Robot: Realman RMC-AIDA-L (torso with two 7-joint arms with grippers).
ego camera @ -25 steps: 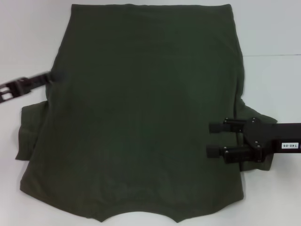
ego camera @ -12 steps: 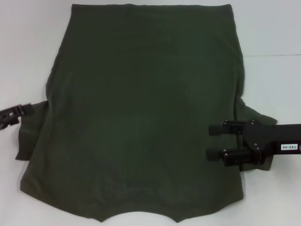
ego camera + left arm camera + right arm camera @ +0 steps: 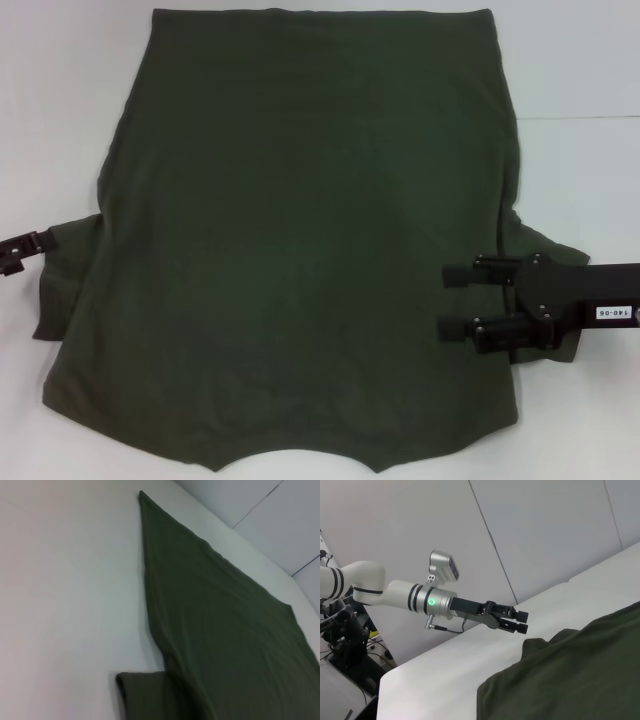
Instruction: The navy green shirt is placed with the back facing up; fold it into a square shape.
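The navy green shirt (image 3: pixel 300 250) lies flat, back up, on the white table (image 3: pixel 580 60), with its collar at the near edge. It also shows in the left wrist view (image 3: pixel 225 645) and the right wrist view (image 3: pixel 580 675). My right gripper (image 3: pixel 450 297) is open and empty. It hovers over the shirt's right side, with its arm above the right sleeve (image 3: pixel 540 245). My left gripper (image 3: pixel 30 245) sits at the left edge of the view, just beside the left sleeve (image 3: pixel 65 280). In the right wrist view it (image 3: pixel 522 621) is open, holding nothing, above the table.
The white table has a seam (image 3: pixel 580 117) running along its far right. Bare table surface (image 3: pixel 60 100) lies to the left and right of the shirt. The left arm's white body (image 3: pixel 395 592) reaches in from beyond the table's left edge.
My left gripper has drawn back from the shirt's upper left edge toward the near side and now sits beside the left sleeve. The right gripper and the shirt have not moved.
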